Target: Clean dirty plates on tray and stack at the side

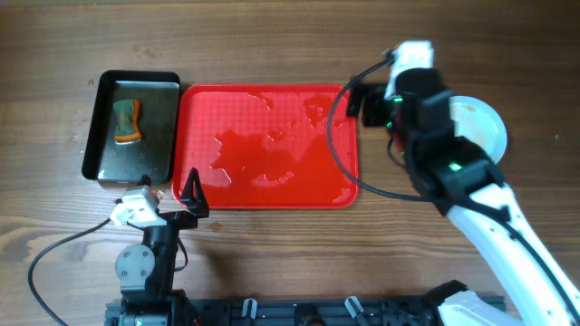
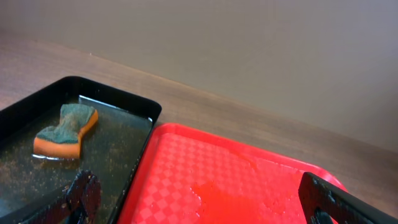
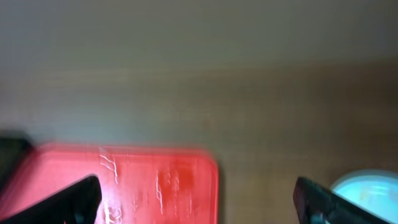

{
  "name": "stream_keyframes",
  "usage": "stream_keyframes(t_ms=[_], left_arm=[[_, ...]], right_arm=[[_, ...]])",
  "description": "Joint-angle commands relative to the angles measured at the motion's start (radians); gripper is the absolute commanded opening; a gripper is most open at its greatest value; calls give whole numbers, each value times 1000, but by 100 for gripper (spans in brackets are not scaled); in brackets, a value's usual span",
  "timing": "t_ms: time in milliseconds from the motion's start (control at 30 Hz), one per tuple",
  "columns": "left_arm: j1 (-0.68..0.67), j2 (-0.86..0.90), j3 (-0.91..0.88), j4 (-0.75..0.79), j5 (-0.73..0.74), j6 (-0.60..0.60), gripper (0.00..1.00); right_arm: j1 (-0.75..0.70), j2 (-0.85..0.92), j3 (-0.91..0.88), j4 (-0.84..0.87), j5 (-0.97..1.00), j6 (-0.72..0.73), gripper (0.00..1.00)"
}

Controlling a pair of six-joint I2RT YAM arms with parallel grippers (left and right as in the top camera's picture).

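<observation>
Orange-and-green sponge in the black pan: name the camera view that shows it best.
Left wrist view: the orange-and-green sponge appears largest and clearest there, lying in the black metal pan. The overhead view shows it whole but small. The right wrist view does not show it.

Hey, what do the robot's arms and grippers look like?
The left arm is black with a grey round joint, a white wrist block and a looping cable. The right arm has a white link, black segments with green lights and a black wrist cable. The left gripper and right gripper are black.
</observation>
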Motion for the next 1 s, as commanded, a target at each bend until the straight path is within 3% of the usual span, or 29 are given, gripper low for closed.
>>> stream_keyframes(t_ms=[0,600,800,967], left_arm=[[-5,-9,-9,1,-10,13,100],[-5,-9,-9,1,-10,13,100],[-5,-9,-8,1,-10,13,100],[-5,-9,-8,1,-10,13,100]], right_arm=[[-71,-122,21,70,21,-9,100],[-298,-724,-82,30,-41,-11,100],[-359,-947,-256,124,-97,-10,100],[-404,-1149,-521,291,-196,-8,100]])
